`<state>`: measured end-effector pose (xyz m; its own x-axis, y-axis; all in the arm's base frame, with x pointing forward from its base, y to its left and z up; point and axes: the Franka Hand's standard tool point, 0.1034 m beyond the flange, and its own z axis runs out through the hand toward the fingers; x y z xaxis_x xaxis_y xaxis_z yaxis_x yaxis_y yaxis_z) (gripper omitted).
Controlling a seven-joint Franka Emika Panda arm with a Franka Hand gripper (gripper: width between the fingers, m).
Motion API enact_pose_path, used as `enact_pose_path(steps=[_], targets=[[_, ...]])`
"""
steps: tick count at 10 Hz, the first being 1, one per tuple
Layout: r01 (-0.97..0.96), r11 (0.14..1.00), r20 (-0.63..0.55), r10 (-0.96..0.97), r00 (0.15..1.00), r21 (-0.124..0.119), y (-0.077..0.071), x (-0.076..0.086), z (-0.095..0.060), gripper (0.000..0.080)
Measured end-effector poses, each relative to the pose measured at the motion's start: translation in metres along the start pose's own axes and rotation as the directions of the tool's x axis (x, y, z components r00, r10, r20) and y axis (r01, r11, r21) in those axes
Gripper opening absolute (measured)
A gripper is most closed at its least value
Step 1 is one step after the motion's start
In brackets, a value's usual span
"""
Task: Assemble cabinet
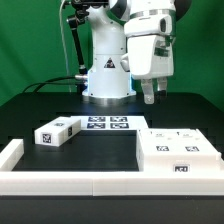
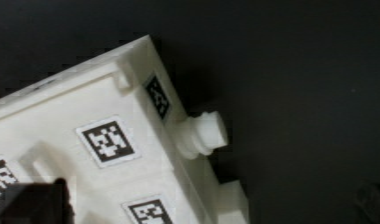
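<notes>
A large white cabinet part [image 1: 176,151] with several square tags lies flat on the black table at the exterior view's right. A small white tagged block [image 1: 57,131] lies at the exterior view's left. My gripper [image 1: 150,97] hangs in the air above and behind the large part and holds nothing. In the wrist view the large part [image 2: 98,120] fills the left half of the frame below me, with a round peg [image 2: 208,133] on its side edge. Both dark fingertips [image 2: 27,205] show at the frame's corners, wide apart; the gripper [image 2: 190,215] is open.
The marker board [image 1: 108,124] lies flat in front of the robot base [image 1: 107,75]. A low white border rail [image 1: 60,181] runs along the table's front and up the exterior view's left side.
</notes>
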<state>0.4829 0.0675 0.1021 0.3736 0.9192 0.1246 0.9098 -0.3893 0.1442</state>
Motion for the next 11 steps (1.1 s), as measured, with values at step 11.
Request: enact_pose_path(steps=[11], targets=[[-0.412,0.911,-0.041,0.412,0.910,0.006,-0.007,-0.006,0.012,0.0797]])
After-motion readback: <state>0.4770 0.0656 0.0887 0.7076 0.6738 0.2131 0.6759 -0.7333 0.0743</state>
